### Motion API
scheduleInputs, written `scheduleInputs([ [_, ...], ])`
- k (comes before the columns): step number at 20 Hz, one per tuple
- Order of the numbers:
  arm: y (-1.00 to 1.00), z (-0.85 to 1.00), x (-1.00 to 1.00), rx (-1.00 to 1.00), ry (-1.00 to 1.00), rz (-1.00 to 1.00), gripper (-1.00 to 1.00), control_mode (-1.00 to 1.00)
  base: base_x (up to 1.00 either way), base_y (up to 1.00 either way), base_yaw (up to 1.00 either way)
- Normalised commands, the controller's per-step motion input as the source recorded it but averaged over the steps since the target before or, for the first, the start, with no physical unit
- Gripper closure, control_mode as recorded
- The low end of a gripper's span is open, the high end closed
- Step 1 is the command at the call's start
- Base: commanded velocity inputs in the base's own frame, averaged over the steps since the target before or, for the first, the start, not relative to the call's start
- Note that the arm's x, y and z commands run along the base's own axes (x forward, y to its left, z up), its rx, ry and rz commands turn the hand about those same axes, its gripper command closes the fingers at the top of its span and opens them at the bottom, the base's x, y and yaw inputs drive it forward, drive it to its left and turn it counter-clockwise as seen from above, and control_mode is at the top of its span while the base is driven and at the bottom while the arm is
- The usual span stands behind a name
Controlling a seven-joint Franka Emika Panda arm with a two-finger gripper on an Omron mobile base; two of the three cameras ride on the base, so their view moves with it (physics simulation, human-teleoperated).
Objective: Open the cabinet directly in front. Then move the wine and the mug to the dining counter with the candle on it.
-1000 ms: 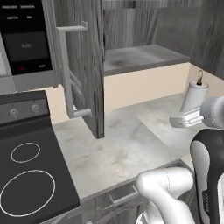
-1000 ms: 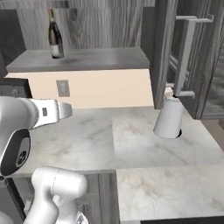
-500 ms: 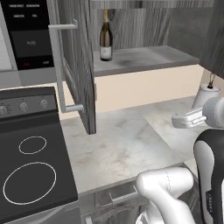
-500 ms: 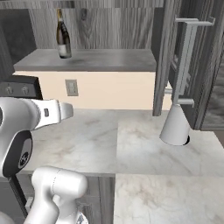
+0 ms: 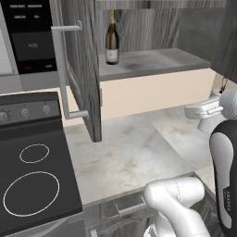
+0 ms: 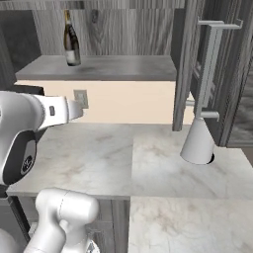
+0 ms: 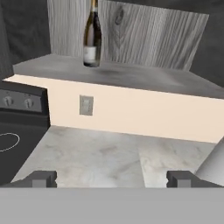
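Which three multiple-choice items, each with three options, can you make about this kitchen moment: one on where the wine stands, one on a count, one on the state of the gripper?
1. Where does the wine stand?
A. On the open cabinet's shelf
B. On the worktop
C. On the stove

2. How many burner rings show on the stove in the left base view?
A. One
B. Two
C. Four

3. In what state is the gripper?
A. Shut on the wine
B. Shut on a door handle
C. Open, holding nothing

Answers:
1 A: the bottle stands upright at the left of the shelf, above the worktop.
2 B: one small ring and one large ring are drawn on the dark top.
3 C: in the hand view the two fingertips stand far apart with only worktop between them.
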Motion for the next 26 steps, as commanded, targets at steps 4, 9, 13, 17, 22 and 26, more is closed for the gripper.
scheduleInputs([
  [4, -0.04, 0.76, 0.0, 0.04, 0.0, 0.0, -1.0, -1.0, 0.0, 0.0, 0.0],
  [9, -0.05, 0.52, 0.0, 0.02, 0.0, 0.0, -1.0, -1.0, 0.0, 0.0, 0.0],
  [13, 0.0, 0.03, 0.0, 0.0, 0.0, 0.03, -1.0, -1.0, 0.0, 0.0, 0.0],
  [17, 0.0, -0.06, 0.02, 0.01, -0.02, 0.03, -1.0, -1.0, 0.0, 0.0, 0.0],
  [22, 0.05, -0.01, 0.26, 0.01, -0.06, 0.01, -1.0, -1.0, 0.0, 0.0, 0.0],
  [26, 0.16, 0.0, 0.53, 0.02, -0.05, 0.0, -1.0, -1.0, 0.0, 0.0, 0.0],
])
